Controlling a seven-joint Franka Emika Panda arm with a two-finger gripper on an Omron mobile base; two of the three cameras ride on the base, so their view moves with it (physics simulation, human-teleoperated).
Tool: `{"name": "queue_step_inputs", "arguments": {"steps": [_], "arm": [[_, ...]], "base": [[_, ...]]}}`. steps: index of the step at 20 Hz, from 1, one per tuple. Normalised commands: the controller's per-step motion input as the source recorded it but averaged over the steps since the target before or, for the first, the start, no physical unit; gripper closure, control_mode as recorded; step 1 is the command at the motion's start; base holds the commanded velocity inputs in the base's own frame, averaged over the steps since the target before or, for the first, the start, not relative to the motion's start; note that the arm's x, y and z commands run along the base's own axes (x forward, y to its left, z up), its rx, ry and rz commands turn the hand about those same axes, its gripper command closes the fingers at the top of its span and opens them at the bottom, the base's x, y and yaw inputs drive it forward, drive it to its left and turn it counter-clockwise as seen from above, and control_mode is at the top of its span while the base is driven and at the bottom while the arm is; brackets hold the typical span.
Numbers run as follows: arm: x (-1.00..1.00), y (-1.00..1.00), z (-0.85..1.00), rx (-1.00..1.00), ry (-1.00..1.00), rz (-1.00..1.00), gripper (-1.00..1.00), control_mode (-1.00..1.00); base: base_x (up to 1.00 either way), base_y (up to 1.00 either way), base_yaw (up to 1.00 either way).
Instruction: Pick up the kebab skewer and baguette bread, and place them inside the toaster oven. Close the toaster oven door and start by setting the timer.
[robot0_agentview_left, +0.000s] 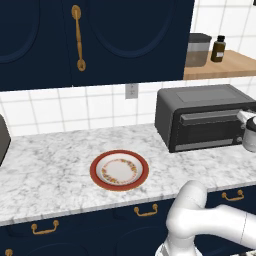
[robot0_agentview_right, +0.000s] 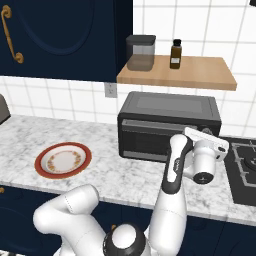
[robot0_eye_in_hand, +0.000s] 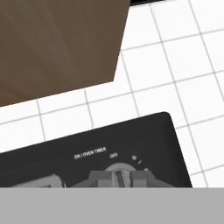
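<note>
While the toaster oven (robot0_agentview_right: 169, 131) sits on the marble counter (robot0_agentview_left: 55, 160) against the tiled wall with its toaster oven door (robot0_agentview_right: 150, 136) shut (the grey bar handle runs along the door's top edge), the gripper (robot0_eye_in_hand: 118, 178) is at the oven's right end, its fingers pressed together on the timer knob (robot0_eye_in_hand: 117, 173). Seen from the hand, that one knob lies directly at the fingertips, with white lettering reading "ON / OVEN TIMER" and "OFF" printed above it on the dark panel. The kebab skewer and baguette bread cannot be made out; the oven window is too dark to tell what is inside. One red-rimmed floral plate (robot0_agentview_left: 119, 170) lies bare on the counter, well to the left of the oven. Above the oven, a wooden shelf (robot0_agentview_right: 200, 75) carries two containers: one grey lidded canister (robot0_agentview_right: 140, 52) and one small brown bottle (robot0_agentview_right: 175, 54). One wall outlet (robot0_agentview_right: 110, 90) shows just beside the oven's upper left. A black stovetop (robot0_agentview_right: 242, 170) lies to the oven's right.
</note>
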Motion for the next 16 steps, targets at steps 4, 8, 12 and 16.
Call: {"name": "queue_step_inputs", "arguments": {"steps": [4,8,12,16], "arm": [[0.02,0.12,0.0,0.12,-0.03,-0.01,1.0,-1.0],[0.02,0.14,0.0,0.17,-0.04,-0.01,1.0,-1.0],[0.04,0.17,0.0,0.2,-0.06,-0.02,1.0,-1.0],[0.07,0.01,0.0,0.19,-0.01,-0.02,1.0,-1.0]], "base": [[0.0,0.0,0.0],[0.0,0.0,0.0],[0.0,0.0,0.0],[0.0,0.0,0.0]]}}
